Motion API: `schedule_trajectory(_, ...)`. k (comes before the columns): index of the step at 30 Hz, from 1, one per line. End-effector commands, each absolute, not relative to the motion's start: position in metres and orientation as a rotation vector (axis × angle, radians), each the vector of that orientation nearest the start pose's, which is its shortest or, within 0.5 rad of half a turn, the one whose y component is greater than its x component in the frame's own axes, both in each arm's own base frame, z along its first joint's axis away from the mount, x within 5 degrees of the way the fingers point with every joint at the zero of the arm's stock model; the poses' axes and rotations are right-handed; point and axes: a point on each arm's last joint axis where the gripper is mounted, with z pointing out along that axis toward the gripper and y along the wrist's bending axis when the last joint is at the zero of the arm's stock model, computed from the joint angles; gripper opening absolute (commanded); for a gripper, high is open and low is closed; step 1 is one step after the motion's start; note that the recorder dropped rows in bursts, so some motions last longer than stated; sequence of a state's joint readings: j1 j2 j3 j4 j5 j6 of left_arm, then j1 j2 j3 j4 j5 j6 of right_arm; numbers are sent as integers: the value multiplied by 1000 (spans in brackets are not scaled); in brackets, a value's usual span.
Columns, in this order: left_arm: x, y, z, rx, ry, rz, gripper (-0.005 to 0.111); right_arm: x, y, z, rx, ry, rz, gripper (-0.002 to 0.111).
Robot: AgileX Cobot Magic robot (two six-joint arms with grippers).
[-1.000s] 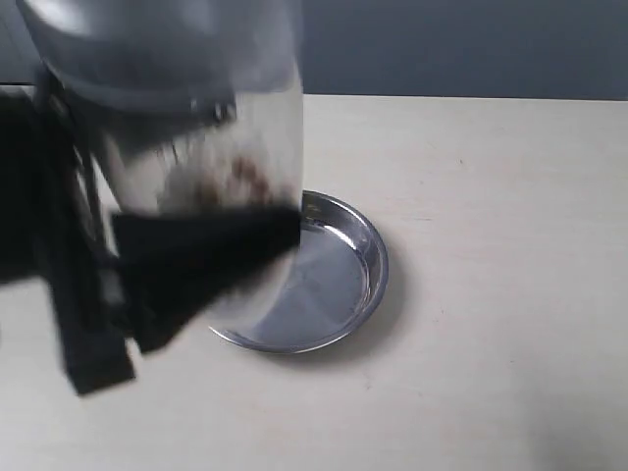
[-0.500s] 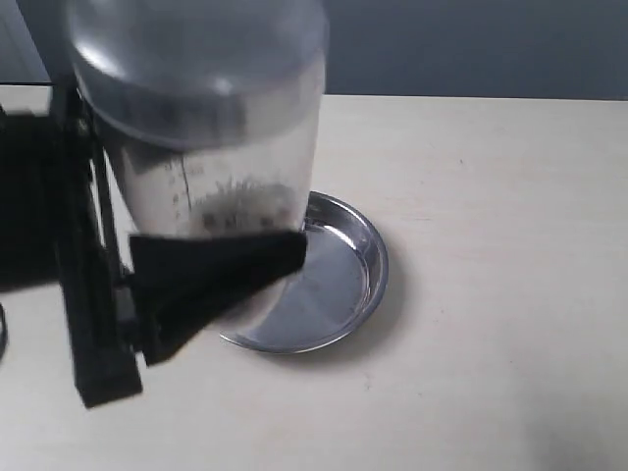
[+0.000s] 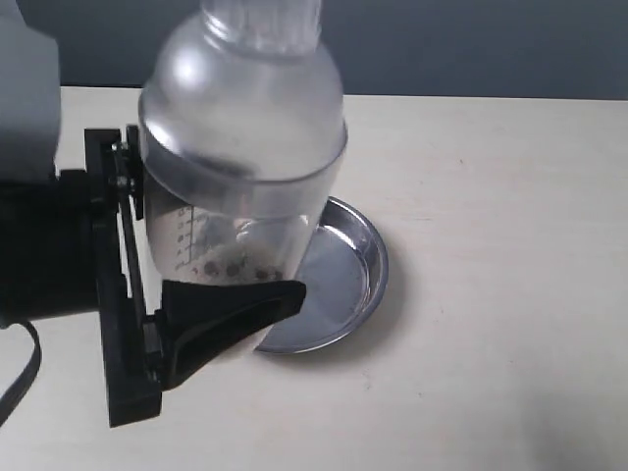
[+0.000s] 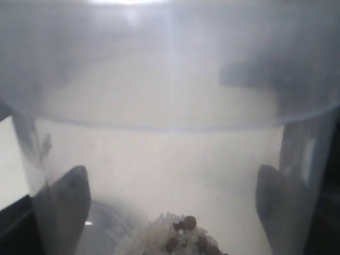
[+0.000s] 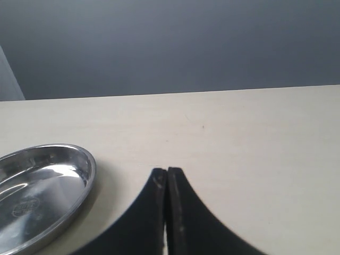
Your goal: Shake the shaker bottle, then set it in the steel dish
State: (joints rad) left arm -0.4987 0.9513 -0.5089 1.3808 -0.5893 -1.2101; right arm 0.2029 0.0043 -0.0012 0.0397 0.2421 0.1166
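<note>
The left gripper (image 4: 170,212) was clamped low on the upright shaker bottle (image 3: 240,167). The steel dish (image 3: 348,265) lay just past its fingertips, apparently slightly below. The right gripper (image 5: 167,175) was pressed together, empty.

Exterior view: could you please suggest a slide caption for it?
Left end effector grips the bottle, which hides the left edge of the dish.

A pale beige, matte, smooth-topped table (image 3: 491,245) runs flat back to a straight far edge against a dark grey-blue backdrop, its surface bare but for a few tiny dark specks. Directly on it lies one round, shallow, shiny stainless-steel dish (image 3: 343,285), flat-bottomed with a low sloped rim. The dish sits level, is empty inside, and throws a soft shadow onto the tabletop beside it.
</note>
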Motion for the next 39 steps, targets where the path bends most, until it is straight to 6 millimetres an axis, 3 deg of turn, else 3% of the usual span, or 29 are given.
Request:
schedule_trajectory(1, 133, -133, 287, 940, 1572, -851, 0, 54, 12, 192, -42, 1721, 274, -1)
schedule_trajectory(35, 140, -128, 284, 903, 1620, -740, 0, 54, 12, 193, -41, 1719, 274, -1)
schedule_trajectory(39, 145, -128, 306, 875, 1559, -701, 0, 54, 12, 192, -42, 1723, 274, -1)
